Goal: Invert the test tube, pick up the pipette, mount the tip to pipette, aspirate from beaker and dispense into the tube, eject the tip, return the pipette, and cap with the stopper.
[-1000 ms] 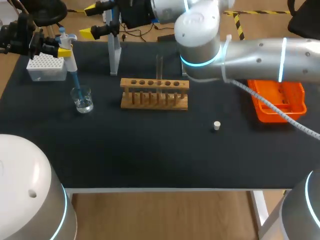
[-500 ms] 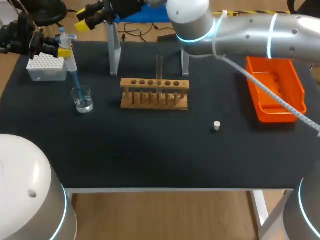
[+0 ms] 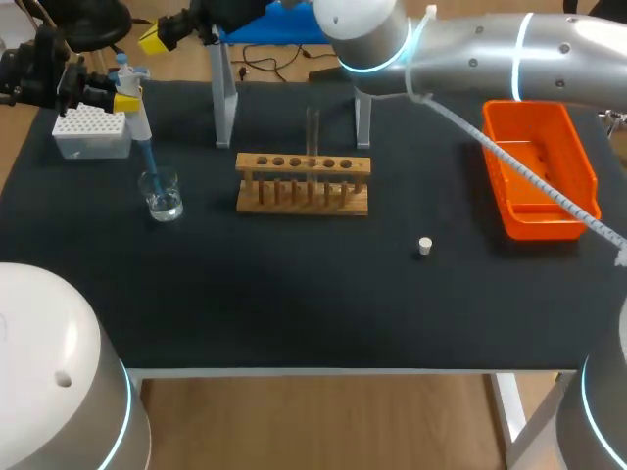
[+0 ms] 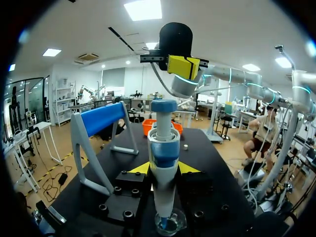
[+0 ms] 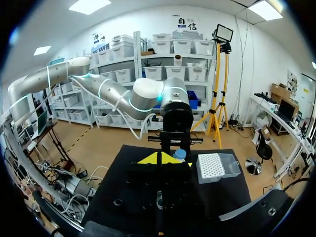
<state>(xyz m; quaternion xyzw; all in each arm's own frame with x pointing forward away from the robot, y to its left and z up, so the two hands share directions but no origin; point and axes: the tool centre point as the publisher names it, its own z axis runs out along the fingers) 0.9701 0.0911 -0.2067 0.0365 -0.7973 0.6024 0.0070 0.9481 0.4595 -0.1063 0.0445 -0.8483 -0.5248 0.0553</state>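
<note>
A black surface (image 3: 294, 294) fills my overhead view. My right arm (image 3: 470, 54) stretches along its back edge, and the right hand (image 3: 157, 37) is closed on nothing near the far left corner. An orange tray (image 3: 539, 227) sits at the right. A wooden rack (image 3: 302, 196) in the middle holds a clear test tube (image 3: 313, 132) upright. My left hand (image 3: 123, 101) grips the pipette (image 4: 164, 148), which is white with blue bands and a blue cap. It stands upright, its blue tip (image 3: 147, 162) dipping into a small glass beaker (image 3: 163, 196) near the white tip box (image 3: 90, 132). A small white stopper (image 3: 424, 246) lies alone, right of the rack.
</note>
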